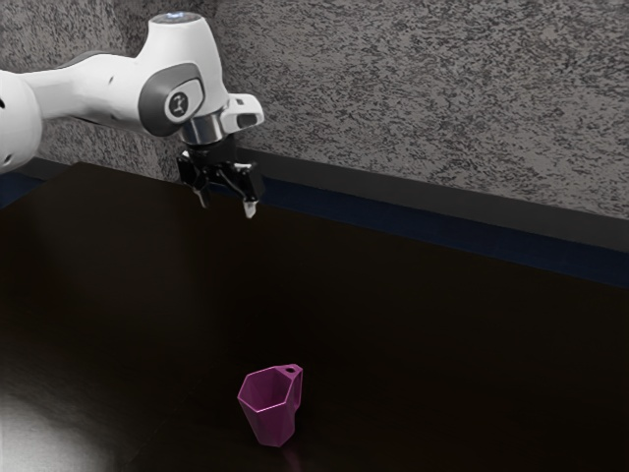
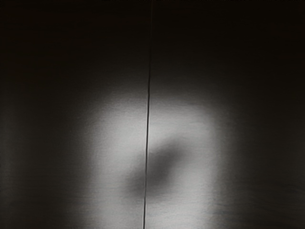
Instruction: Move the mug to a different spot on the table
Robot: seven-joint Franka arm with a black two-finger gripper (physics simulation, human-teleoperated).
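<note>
1. The table (image 1: 442, 324) was the widest thing, dark and glossy, running back to a speckled grey wall (image 1: 442, 88); it left plenty of bare surface around the mug, so I judged that almost any spot would serve as the new one.
2. My arm (image 1: 88, 88) came in from the exterior view's upper left and held the hand high near the table's far edge; I judged this a ready pose, since nothing was in hand and the reach had not yet begun.
3. The mug (image 1: 271, 403) stood upright on the table near its front edge, purple and faceted, its small loop (image 1: 291, 371) at the rim on the exterior view's right; it sat well apart from my hand and untouched.
4. My gripper (image 1: 226, 202) pointed downward above the table; its fingers stood parted with nothing between them, which suited a descent over the mug's rim.
5. In the wrist view a thin seam (image 2: 147, 95) crossed the table under my hand, and a soft shadow (image 2: 159, 164) lay in a pale glare; I took that shadow for my own hand's.
</note>
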